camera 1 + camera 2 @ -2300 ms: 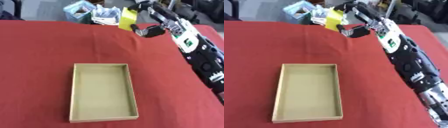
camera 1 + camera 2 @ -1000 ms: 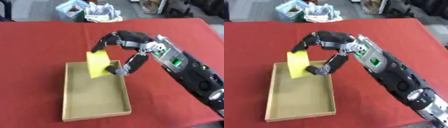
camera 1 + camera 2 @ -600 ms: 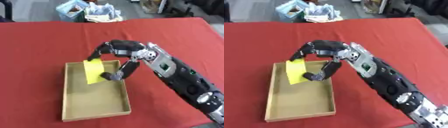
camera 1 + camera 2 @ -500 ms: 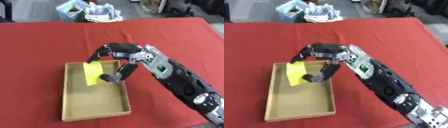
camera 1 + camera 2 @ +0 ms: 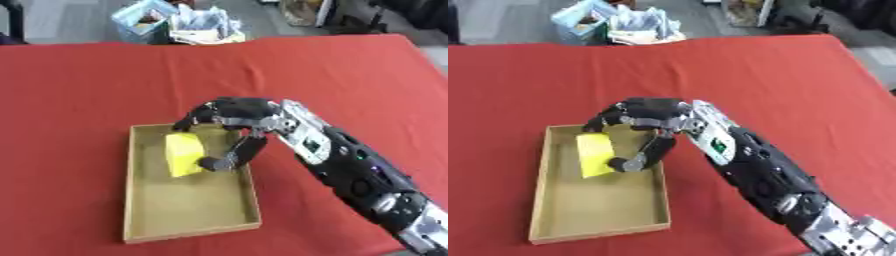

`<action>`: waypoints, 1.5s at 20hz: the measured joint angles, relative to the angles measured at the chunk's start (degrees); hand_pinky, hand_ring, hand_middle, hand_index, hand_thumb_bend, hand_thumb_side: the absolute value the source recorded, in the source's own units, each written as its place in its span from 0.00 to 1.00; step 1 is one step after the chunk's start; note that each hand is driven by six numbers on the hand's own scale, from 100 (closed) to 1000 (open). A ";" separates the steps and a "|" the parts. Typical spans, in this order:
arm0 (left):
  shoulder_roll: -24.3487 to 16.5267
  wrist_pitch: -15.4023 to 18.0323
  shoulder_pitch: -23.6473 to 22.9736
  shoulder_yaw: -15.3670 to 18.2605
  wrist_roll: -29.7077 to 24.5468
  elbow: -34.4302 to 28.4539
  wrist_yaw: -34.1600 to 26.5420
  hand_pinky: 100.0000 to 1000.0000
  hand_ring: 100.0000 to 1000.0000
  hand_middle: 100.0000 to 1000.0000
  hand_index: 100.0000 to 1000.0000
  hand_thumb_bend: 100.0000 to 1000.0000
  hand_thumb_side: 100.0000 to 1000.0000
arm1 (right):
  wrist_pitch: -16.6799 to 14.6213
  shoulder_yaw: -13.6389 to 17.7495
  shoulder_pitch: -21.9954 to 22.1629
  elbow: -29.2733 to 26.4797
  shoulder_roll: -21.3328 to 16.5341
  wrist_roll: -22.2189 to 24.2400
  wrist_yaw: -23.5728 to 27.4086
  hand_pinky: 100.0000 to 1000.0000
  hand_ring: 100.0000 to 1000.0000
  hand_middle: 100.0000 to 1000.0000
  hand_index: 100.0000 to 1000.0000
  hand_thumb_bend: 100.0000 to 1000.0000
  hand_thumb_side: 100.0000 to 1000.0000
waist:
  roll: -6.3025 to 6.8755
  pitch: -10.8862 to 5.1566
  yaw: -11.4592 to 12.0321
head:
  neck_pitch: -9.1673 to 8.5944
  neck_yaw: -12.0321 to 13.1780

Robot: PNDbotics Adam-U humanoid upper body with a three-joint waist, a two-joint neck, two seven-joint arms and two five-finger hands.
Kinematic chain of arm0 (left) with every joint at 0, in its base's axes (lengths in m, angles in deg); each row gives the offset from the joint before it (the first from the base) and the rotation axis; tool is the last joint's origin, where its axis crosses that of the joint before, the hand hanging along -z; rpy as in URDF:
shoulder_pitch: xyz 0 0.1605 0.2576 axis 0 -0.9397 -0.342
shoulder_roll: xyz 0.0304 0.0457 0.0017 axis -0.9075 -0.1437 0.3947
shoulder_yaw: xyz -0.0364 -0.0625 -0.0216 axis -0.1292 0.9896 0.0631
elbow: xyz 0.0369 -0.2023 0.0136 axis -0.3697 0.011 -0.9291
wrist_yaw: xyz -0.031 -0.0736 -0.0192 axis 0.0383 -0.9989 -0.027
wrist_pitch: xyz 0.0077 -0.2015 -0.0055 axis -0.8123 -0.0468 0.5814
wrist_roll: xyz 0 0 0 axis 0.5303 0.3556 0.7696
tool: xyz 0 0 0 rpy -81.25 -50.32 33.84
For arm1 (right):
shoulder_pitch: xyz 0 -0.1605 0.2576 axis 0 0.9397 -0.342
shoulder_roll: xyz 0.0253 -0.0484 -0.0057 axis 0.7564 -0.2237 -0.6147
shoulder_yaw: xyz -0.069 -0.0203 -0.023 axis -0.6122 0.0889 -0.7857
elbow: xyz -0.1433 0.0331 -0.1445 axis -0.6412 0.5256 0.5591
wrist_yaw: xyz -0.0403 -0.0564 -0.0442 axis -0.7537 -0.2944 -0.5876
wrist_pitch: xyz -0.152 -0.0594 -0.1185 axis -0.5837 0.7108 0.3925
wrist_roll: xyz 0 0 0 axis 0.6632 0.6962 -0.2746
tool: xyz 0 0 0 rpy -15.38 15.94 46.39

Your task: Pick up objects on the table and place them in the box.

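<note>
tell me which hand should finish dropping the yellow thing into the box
The right hand. Its fingers and thumb are already curled round the yellow object, holding it inside the cardboard box, so it likely only needs to let go. The left hand shows in neither view.

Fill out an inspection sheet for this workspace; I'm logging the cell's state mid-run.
Surface: table under a red cloth, flat.
Job's things: open tan box lying on the cloth; yellow block held upright inside the box's far end; whether it touches the floor cannot be told.
Clutter: nothing seen on the cloth besides the box.
Hands: right hand over the box, fingers and thumb curled round the yellow block; left hand not in view.
Cables: nothing seen.
Surroundings: light blue container and a pile of white packets beyond the table's far edge; dark shapes at the upper right, too unclear to name.
</note>
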 measured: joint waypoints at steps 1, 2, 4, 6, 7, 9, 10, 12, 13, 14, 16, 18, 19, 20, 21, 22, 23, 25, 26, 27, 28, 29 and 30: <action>0.00 0.00 0.00 0.00 0.00 0.06 0.00 0.67 0.66 0.58 0.69 0.00 0.78 | -0.15 -0.01 0.00 -0.03 0.00 0.14 0.00 0.75 0.85 0.81 0.98 0.23 0.44 | 0.00 -0.01 -0.01 | 0.03 0.00; 0.00 0.00 0.00 0.00 0.00 0.06 0.00 0.67 0.66 0.58 0.69 0.00 0.78 | -0.29 -0.02 0.00 -0.18 -0.01 0.29 0.09 0.76 0.86 0.83 0.99 0.24 0.44 | 0.00 -0.04 -0.01 | 0.06 0.01; 0.00 0.00 -0.03 0.00 0.00 0.07 0.00 0.67 0.66 0.58 0.69 0.00 0.78 | -0.58 -0.04 0.00 -1.06 -0.15 0.71 0.87 0.76 0.86 0.84 0.99 0.25 0.45 | 0.00 -0.25 -0.03 | 0.33 0.04; 0.00 -0.01 -0.12 0.00 0.00 0.07 0.00 0.67 0.66 0.58 0.69 0.00 0.78 | -0.59 -0.03 0.00 -2.96 -1.02 1.04 2.25 0.76 0.86 0.84 0.99 0.25 0.45 | -0.02 -0.57 -0.13 | 0.52 0.20; 0.00 -0.01 -0.18 0.00 0.00 0.07 0.00 0.67 0.66 0.58 0.69 0.00 0.78 | -0.47 -0.02 0.00 -4.21 -1.67 1.18 3.26 0.76 0.86 0.84 0.99 0.25 0.45 | -0.04 -0.68 -0.27 | 0.55 0.27; 0.00 -0.01 -0.38 0.00 0.01 0.09 0.00 0.67 0.66 0.58 0.69 0.00 0.78 | -0.02 0.11 -0.01 -7.18 -3.46 1.47 5.92 0.76 0.86 0.85 0.99 0.25 0.45 | -0.11 -0.82 -0.49 | 0.78 0.45; 0.00 -0.02 -0.51 0.00 0.01 0.09 0.00 0.67 0.66 0.58 0.69 0.00 0.78 | 0.34 0.37 -0.01 -8.88 -4.50 1.57 7.49 0.76 0.86 0.85 0.99 0.25 0.44 | -0.18 -0.91 -0.55 | 0.91 0.56; 0.00 -0.02 -0.58 0.01 0.02 0.10 0.00 0.67 0.66 0.58 0.69 0.00 0.78 | 1.34 1.15 0.04 -12.52 -6.68 1.55 10.78 0.76 0.86 0.85 0.99 0.25 0.44 | -0.35 -1.15 -0.80 | 0.99 0.84; 0.00 -0.02 -0.61 0.02 0.02 0.10 0.00 0.67 0.66 0.58 0.69 0.00 0.78 | 1.92 1.69 0.22 -14.37 -7.76 1.42 12.42 0.76 0.86 0.85 0.99 0.25 0.44 | -0.36 -1.21 -0.91 | 1.01 1.05; 0.00 -0.02 -0.68 0.03 0.03 0.10 0.00 0.67 0.66 0.58 0.69 0.00 0.78 | 2.53 2.30 0.59 -16.21 -8.76 1.20 13.96 0.76 0.86 0.85 0.99 0.25 0.44 | -0.36 -1.22 -1.03 | 1.03 1.29; 0.00 -0.03 -0.80 0.06 0.05 0.11 0.00 0.67 0.66 0.58 0.69 0.00 0.78 | 3.84 3.65 1.51 -19.64 -10.45 0.46 16.70 0.76 0.86 0.85 0.99 0.24 0.43 | -0.36 -1.23 -1.29 | 1.10 1.74; 0.00 -0.06 -0.88 0.09 0.12 0.13 0.01 0.67 0.66 0.58 0.69 0.00 0.78 | 5.23 5.19 2.69 -22.81 -11.71 -0.55 18.79 0.76 0.86 0.85 0.99 0.24 0.43 | -0.36 -1.28 -1.45 | 1.33 2.22; 0.00 -0.10 -0.94 0.15 0.17 0.16 0.01 0.67 0.66 0.58 0.69 0.00 0.78 | 5.90 5.97 3.31 -24.19 -12.14 -1.09 19.54 0.76 0.86 0.85 0.98 0.24 0.43 | -0.36 -1.30 -1.53 | 1.46 2.44; 0.00 -0.13 -0.95 0.19 0.23 0.23 0.02 0.67 0.66 0.58 0.69 0.00 0.78 | 6.57 6.76 3.94 -25.50 -12.40 -1.65 20.14 0.76 0.86 0.85 0.98 0.24 0.43 | -0.35 -1.30 -1.61 | 1.49 2.74; 0.00 -0.17 -0.95 0.20 0.30 0.27 0.03 0.67 0.66 0.59 0.69 0.00 0.78 | 7.10 7.43 4.50 -26.55 -12.60 -2.11 20.55 0.76 0.86 0.84 0.98 0.23 0.43 | -0.34 -1.30 -1.64 | 1.49 3.00; 0.00 -0.15 -0.96 0.20 0.37 0.35 0.03 0.67 0.66 0.59 0.69 0.00 0.78 | 7.67 8.14 5.09 -27.52 -12.65 -2.63 20.85 0.76 0.86 0.83 0.98 0.23 0.43 | -0.32 -1.30 -1.68 | 1.50 3.33; 0.00 -0.14 -0.99 0.21 0.40 0.40 0.04 0.67 0.66 0.59 0.69 0.00 0.78 | 8.20 8.83 5.71 -28.40 -12.65 -3.15 21.10 0.76 0.85 0.82 0.98 0.23 0.43 | -0.29 -1.30 -1.72 | 1.51 3.68; 0.00 -0.16 -1.04 0.21 0.46 0.41 0.08 0.67 0.66 0.59 0.69 0.00 0.78 | 9.10 10.23 6.98 -30.02 -12.65 -4.28 21.38 0.75 0.85 0.81 0.98 0.23 0.43 | -0.19 -1.30 -2.01 | 1.53 4.51; 0.00 -0.18 -1.04 0.22 0.49 0.42 0.09 0.67 0.66 0.59 0.69 0.00 0.78 | 9.50 10.92 7.67 -30.70 -12.64 -4.89 21.53 0.75 0.84 0.80 0.98 0.22 0.43 | -0.15 -1.30 -2.22 | 1.54 4.96; 0.00 -0.20 -1.04 0.22 0.52 0.42 0.10 0.67 0.66 0.59 0.69 0.00 0.79 | 9.88 11.57 8.38 -31.31 -12.62 -5.49 21.66 0.75 0.84 0.80 0.98 0.22 0.42 | -0.09 -1.30 -2.34 | 1.54 5.42; 0.00 -0.22 -1.04 0.22 0.53 0.43 0.12 0.67 0.66 0.59 0.69 0.00 0.79 | 10.19 12.24 9.02 -31.90 -12.59 -6.10 21.72 0.75 0.84 0.80 0.98 0.22 0.42 | -0.06 -1.30 -2.37 | 1.56 5.94; 0.00 -0.24 -1.04 0.22 0.56 0.43 0.18 0.67 0.67 0.59 0.69 0.00 0.79 | 10.54 12.92 9.66 -32.51 -12.54 -6.75 21.84 0.75 0.84 0.80 0.98 0.22 0.42 | -0.05 -1.30 -2.37 | 1.61 6.52; 0.00 -0.27 -1.05 0.23 0.59 0.43 0.25 0.67 0.67 0.59 0.69 0.00 0.79 | 10.86 13.53 10.28 -33.10 -12.44 -7.37 21.92 0.75 0.84 0.80 0.98 0.21 0.42 | -0.06 -1.30 -2.37 | 1.75 7.13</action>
